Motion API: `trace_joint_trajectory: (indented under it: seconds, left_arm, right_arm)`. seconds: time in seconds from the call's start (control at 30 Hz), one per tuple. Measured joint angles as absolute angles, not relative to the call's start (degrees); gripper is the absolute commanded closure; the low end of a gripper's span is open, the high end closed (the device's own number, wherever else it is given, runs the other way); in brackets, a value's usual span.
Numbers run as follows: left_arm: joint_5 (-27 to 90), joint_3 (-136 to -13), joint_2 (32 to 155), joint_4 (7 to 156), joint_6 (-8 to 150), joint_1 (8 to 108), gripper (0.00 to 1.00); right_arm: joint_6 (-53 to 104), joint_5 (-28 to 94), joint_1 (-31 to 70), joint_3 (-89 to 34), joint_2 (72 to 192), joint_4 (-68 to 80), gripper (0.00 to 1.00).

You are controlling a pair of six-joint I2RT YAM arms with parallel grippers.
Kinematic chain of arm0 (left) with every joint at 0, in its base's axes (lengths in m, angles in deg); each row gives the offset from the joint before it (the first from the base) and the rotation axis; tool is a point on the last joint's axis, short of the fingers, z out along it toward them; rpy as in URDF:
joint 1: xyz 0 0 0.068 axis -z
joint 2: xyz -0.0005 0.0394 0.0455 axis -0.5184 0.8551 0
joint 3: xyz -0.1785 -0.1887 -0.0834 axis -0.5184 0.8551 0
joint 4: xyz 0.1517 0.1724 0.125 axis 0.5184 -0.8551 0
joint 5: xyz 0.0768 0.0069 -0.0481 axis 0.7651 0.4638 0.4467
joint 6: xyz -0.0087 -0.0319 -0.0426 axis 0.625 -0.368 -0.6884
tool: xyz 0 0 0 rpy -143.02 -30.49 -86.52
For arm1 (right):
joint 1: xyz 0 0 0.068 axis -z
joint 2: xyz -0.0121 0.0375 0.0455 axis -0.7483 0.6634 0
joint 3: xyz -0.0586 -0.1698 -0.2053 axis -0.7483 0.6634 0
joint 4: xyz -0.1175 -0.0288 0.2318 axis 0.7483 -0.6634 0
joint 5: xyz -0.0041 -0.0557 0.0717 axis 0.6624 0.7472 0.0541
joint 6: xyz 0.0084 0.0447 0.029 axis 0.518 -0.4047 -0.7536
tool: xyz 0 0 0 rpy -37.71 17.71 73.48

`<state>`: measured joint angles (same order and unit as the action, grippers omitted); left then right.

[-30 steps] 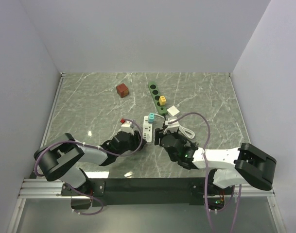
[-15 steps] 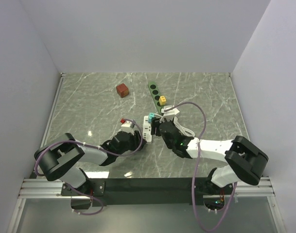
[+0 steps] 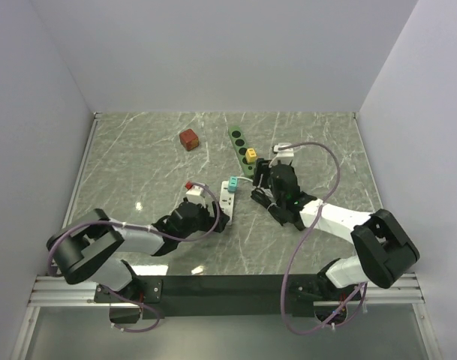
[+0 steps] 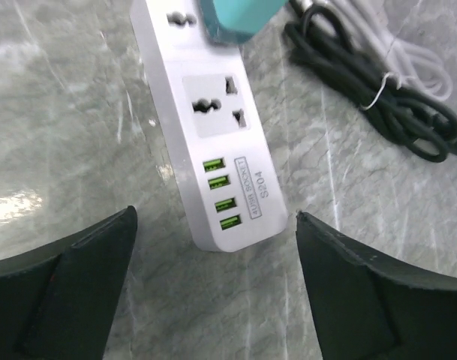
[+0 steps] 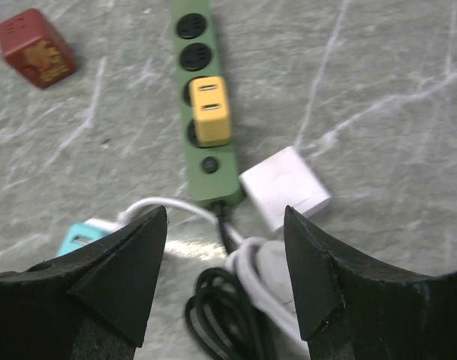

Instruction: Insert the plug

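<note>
Now the teal plug [image 4: 239, 19] sits in the white strip [image 4: 220, 142], top centre of the left wrist view, seemingly seated. Both the left tool [image 4: 213, 221] and right tool [image 5: 224, 217] stand apart, empty. Withdraw straight up; avoid snagging the cables [image 4: 378, 112] or nudging the strip.

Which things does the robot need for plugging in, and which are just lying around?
For the job: white power strip, teal plug.

Just lying about: green power strip, yellow plug, white adapter cube, red cube, black cable, white cable.
</note>
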<state>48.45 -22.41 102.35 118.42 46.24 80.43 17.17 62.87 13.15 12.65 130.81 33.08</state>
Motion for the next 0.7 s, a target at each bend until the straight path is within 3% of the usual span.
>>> trace_joint_trajectory:
  seconds: [0.1,0.33,0.7]
  left_arm:
    - [49.4,-22.4,98.9,116.7,46.7,80.1,0.01]
    - [50.3,-22.3,90.5,114.2,47.7,76.9,0.01]
    - [46.6,-24.6,86.9,112.2,49.3,56.7,0.01]
  right_arm:
    - [17.8,60.2,17.4,12.2,131.5,32.3,0.29]
    - [18.8,53.8,23.4,10.0,133.7,29.7,0.28]
    - [18.9,47.3,25.5,3.2,142.2,22.9,0.24]
